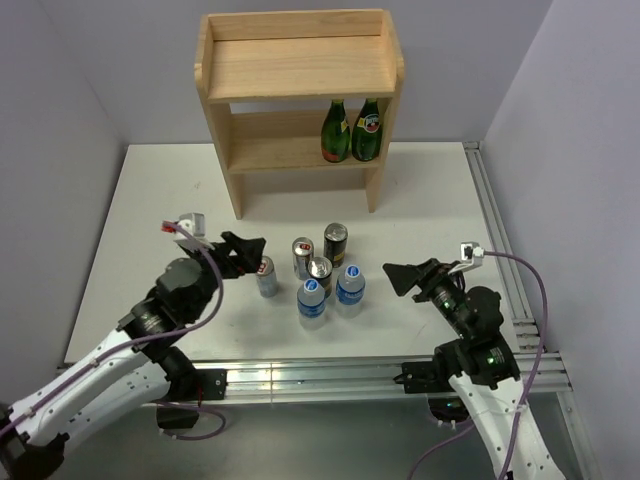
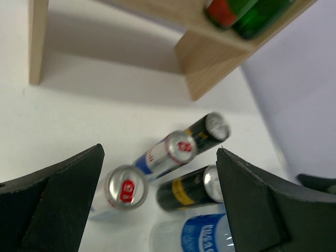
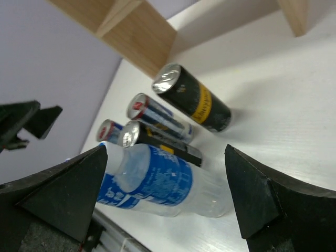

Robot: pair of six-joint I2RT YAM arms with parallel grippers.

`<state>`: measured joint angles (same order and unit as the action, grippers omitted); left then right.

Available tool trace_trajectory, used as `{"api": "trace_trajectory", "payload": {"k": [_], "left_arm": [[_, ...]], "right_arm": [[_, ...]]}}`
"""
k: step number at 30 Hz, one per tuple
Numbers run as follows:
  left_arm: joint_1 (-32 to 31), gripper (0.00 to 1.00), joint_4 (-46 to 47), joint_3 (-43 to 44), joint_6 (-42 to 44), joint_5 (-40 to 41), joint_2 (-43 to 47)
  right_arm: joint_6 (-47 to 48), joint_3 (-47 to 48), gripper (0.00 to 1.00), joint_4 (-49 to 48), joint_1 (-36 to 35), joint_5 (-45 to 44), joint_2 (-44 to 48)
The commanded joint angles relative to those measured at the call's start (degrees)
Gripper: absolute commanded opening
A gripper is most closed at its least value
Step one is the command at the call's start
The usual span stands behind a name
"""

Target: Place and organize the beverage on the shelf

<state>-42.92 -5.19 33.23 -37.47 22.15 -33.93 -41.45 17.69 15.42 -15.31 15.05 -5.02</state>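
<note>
Six drinks stand grouped on the white table in front of the light-wood shelf [image 1: 300,70]: two silver cans [image 1: 266,277] [image 1: 302,257], two black-and-gold cans [image 1: 335,243] [image 1: 320,275], and two water bottles [image 1: 311,298] [image 1: 350,285]. My left gripper [image 1: 248,250] is open and empty, just left of the nearest silver can [image 2: 125,187], which shows between its fingers. My right gripper [image 1: 398,277] is open and empty, right of the water bottle [image 3: 157,181] and apart from it. My left gripper [image 2: 159,157] and my right gripper [image 3: 165,152] both have their jaws wide apart.
Two green glass bottles [image 1: 351,132] stand at the right end of the shelf's lower tier. The top tier is bare. Grey walls close in on both sides. A metal rail [image 1: 495,230] runs along the table's right edge.
</note>
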Motion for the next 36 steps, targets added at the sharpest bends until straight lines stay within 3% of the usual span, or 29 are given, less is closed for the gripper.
{"api": "trace_trajectory", "payload": {"k": [1,5,8,10,13,16,21,26,30,36], "left_arm": [[-6.89,0.96,-1.76,-1.68,-1.9,15.62,-3.41],[-23.3,0.99,-6.74,4.26,-5.58,32.28,-12.36],[-30.88,0.99,-13.17,9.72,-9.81,36.9,-20.02],[-32.31,0.99,-14.67,11.49,-11.03,37.96,-22.66],[-34.07,0.99,-13.88,12.99,-9.47,39.02,-22.23],[-34.87,0.99,-13.79,13.87,-8.24,39.02,-20.04],[-35.65,0.99,-16.34,13.88,-9.54,37.62,-16.87],[-42.06,0.99,-16.35,11.77,-13.41,34.98,-16.42],[-55.12,0.99,-22.47,11.84,-26.04,40.5,-21.69],[-63.06,0.99,-30.4,14.14,-40.29,41.66,-33.99]], "right_arm": [[1.98,1.9,1.0,4.79,-1.83,-9.06,-1.65],[1.82,6.29,1.0,9.18,-5.42,-14.68,-14.55],[-1.69,12.35,1.0,14.01,-18.39,-35.82,-21.25],[-5.12,16.31,1.0,16.47,-29.97,-49.6,-24.41],[-10.65,21.06,1.0,21.48,-37.84,-58.97,-29.78],[-19.53,22.3,1.0,27.89,-50.82,-72.66,-32.51],[-24.98,17.91,1.0,25.1,-57.63,-71.92,-36.46],[-35.88,14.92,1.0,27.03,-67.28,-74.72,-40.59],[-37.74,13.77,1.0,27.12,-68.19,-74.55,-41.39],[-37.57,11.84,1.0,25.37,-68.36,-75.08,-38.58]]}}
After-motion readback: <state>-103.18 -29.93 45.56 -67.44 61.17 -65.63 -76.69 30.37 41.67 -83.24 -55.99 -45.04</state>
